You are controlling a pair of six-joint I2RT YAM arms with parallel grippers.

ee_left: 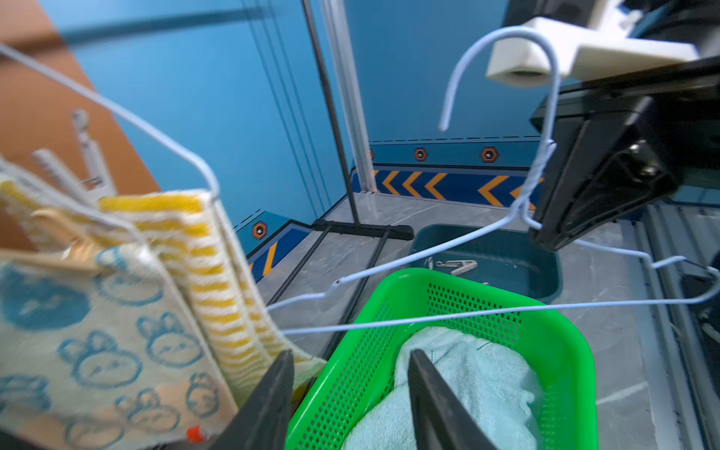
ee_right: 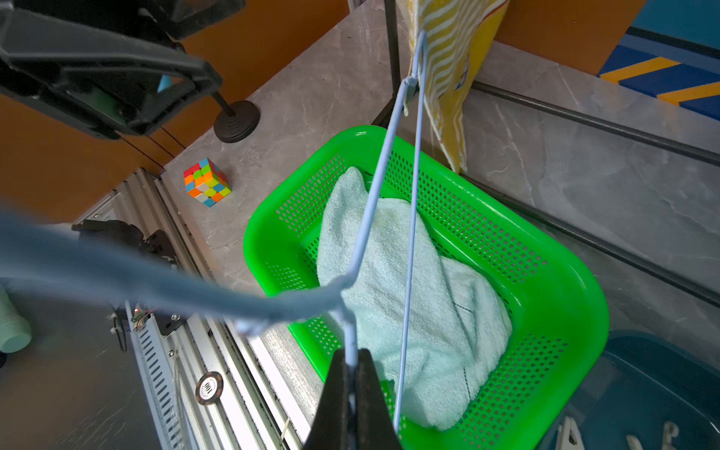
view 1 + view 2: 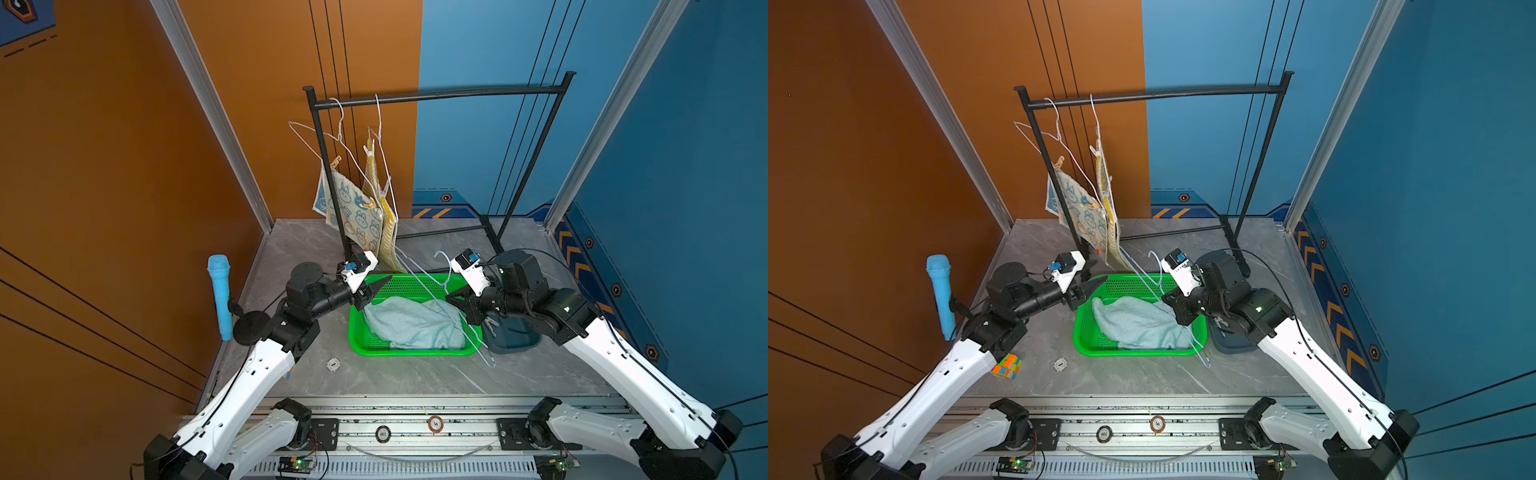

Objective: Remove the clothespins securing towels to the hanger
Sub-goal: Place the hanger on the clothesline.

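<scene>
Right wrist view: our right pincer (image 2: 352,360) is clamped on a bare pale blue wire hanger (image 2: 410,241) near its twisted neck, and the hanger slants across the green perforated plastic basket (image 2: 253,241) in the middle of the grey marble-look bench (image 3: 415,376). A plain pale blue-green terry towel (image 2: 409,304) lies crumpled inside that basket. Our left pincer (image 1: 350,393) hovers at the basket's far left corner, jaws parted with nothing between them. At the far left we see a cream towel with blue bunny prints (image 3: 357,214) and a yellow-and-white striped towel (image 3: 388,237) hanging on white wire hangers (image 1: 117,111) from the black metal rack (image 3: 436,94). Tan wooden clothespins (image 3: 370,204) grip the bunny towel at its upper corner and lower along its edge; at least one more sits atop the striped towel. Just right of the basket, a dark blue tray (image 1: 506,257) holds a few loose pale clothespins (image 1: 456,267).
</scene>
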